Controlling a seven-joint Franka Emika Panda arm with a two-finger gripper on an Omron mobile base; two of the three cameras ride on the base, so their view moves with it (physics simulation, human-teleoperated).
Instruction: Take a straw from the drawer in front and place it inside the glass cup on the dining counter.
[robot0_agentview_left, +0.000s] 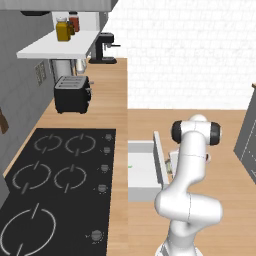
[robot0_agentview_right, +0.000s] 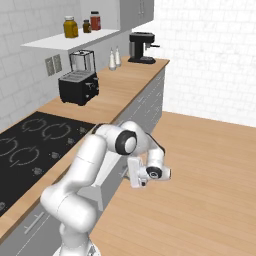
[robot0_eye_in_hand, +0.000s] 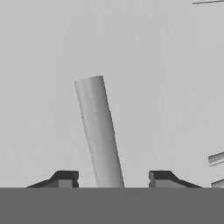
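The gripper is released astride a grey bar handle (drawer open); retreating crooked could snag it.

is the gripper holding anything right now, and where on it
Nothing is held. In the hand view the gripper is open, its fingertips standing clear on either side of a grey bar handle on the drawer front.

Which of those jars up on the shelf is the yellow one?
The yellow jar is the largest and stands at the shelf's left end in the right base view; the red jar stands farther right, with a small dark jar between them.
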